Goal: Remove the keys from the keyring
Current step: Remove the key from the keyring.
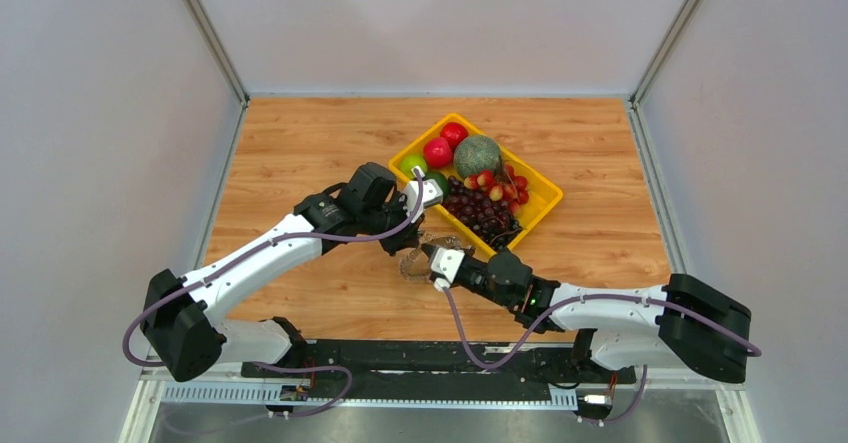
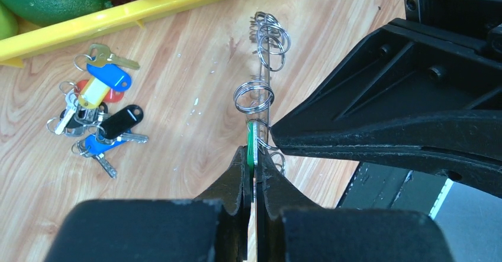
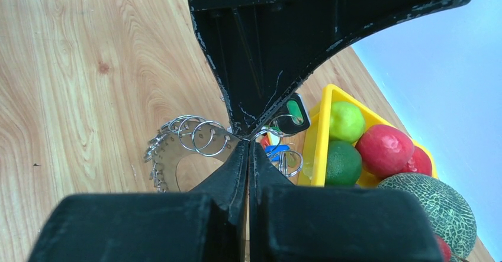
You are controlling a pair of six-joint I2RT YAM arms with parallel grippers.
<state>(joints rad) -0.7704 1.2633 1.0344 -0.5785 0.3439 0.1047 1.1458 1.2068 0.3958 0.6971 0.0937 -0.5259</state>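
Observation:
The keyring [image 3: 177, 155] is a wide flat metal ring held on edge well above the table between my two grippers. Small silver clips [image 3: 154, 161] bristle along its far edge, and loose split rings [image 2: 253, 96] hang from it. My left gripper [image 2: 253, 164] is shut on the ring's small green tag [image 2: 252, 144]. My right gripper [image 3: 248, 145] is shut on the keyring's thin wire, tip to tip with the left fingers [image 3: 278, 55]. From above, both grippers [image 1: 408, 231] [image 1: 428, 261] meet in front of the tray, largely hiding the keyring [image 1: 415, 268].
A yellow tray [image 1: 552, 191] with a melon [image 1: 477, 155], red fruit, limes and grapes [image 1: 485, 213] stands just behind the grippers. A small bunch of blue, red and black-headed keys [image 2: 97, 114] lies on the wood next to the tray's near wall [image 2: 148, 10].

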